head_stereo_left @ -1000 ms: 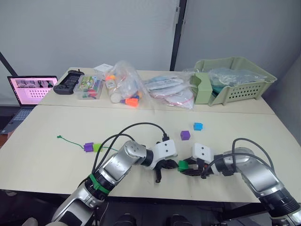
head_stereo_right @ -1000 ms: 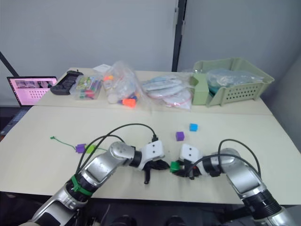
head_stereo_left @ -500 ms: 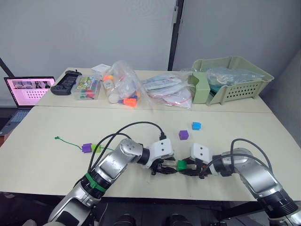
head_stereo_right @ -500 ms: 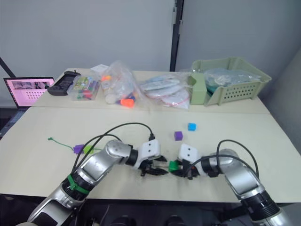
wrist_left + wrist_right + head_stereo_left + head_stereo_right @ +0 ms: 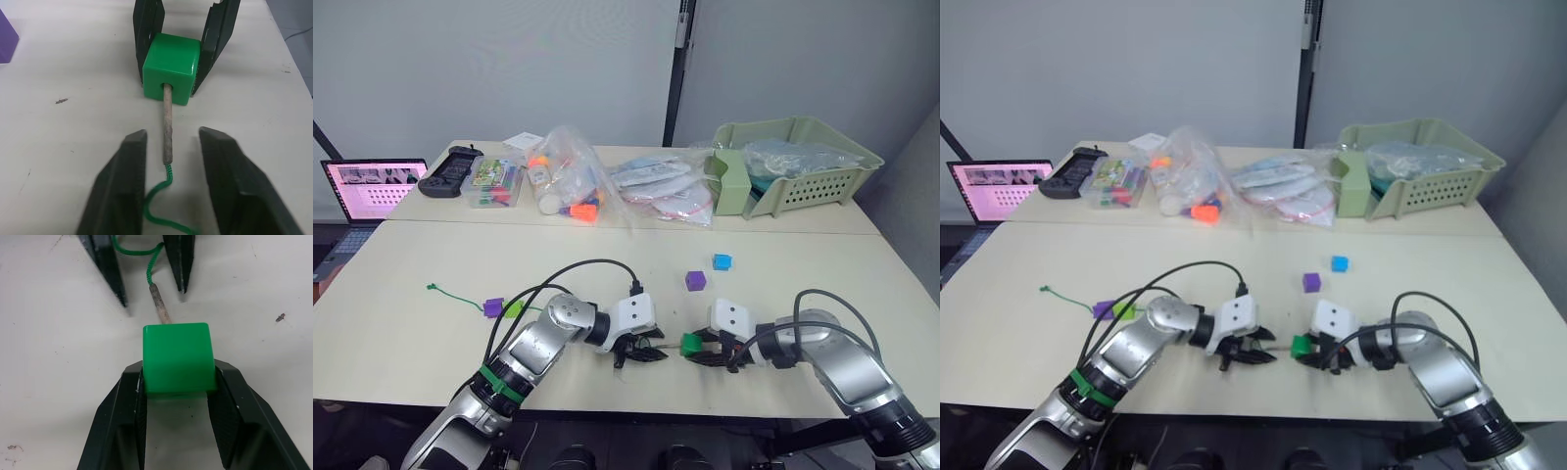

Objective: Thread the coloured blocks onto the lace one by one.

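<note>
A green block (image 5: 172,68) sits on the table, and my right gripper (image 5: 697,349) is shut on its two sides. The stiff pale tip of the lace (image 5: 167,125) is pushed into the block's hole. My left gripper (image 5: 172,136) stands open around that tip, its fingers (image 5: 128,181) apart from it. From there the green lace (image 5: 460,297) runs left under my left arm to a purple block (image 5: 493,306) and a lime green block (image 5: 515,308) strung on it. Another purple block (image 5: 695,281) and a blue block (image 5: 722,262) lie loose further back.
A second table behind holds a pale green basket (image 5: 803,186), plastic bags (image 5: 656,191) of parts, a clear box (image 5: 494,181) and a black controller (image 5: 455,168). A laptop (image 5: 367,191) stands at the far left. Black cables (image 5: 597,269) arc over my left arm.
My left gripper has let go of the lace tip and drawn back a little to the left of the green block. The right gripper keeps the block still.
</note>
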